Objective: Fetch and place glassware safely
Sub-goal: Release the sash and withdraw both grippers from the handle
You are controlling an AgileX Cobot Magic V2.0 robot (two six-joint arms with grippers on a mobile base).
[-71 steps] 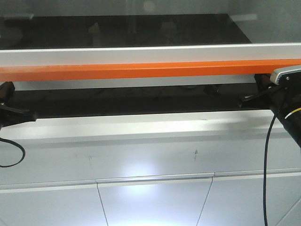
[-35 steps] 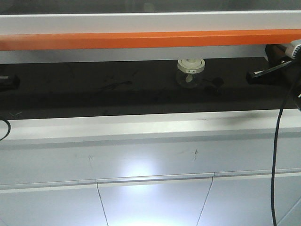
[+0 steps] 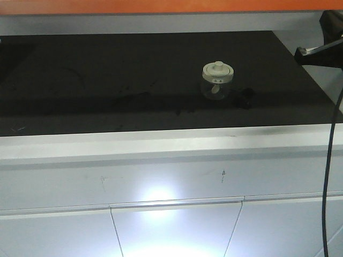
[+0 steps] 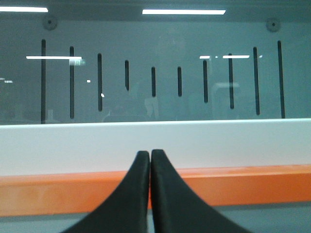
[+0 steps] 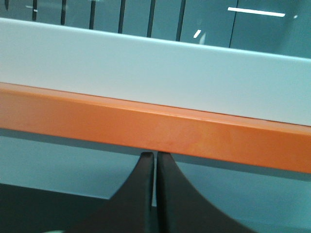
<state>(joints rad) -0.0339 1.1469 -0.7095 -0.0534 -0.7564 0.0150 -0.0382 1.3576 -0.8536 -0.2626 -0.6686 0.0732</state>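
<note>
Versus half second ago, orange bar (image 3: 161, 5) higher in view, glass jar (image 3: 217, 80) fully exposed on black worktop (image 3: 107, 80); left gripper (image 4: 149, 154) fingers together, right gripper (image 5: 155, 156) likewise, both empty.

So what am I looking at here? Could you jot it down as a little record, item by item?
glassware: small clear jar, upright
lid: cream, knobbed, sitting on the jar
where: on the black worktop, right of centre, nothing touching it
left gripper: shut, empty, facing an orange bar
right gripper: shut, empty, also facing the orange bar
task state: jar not yet picked up
</note>
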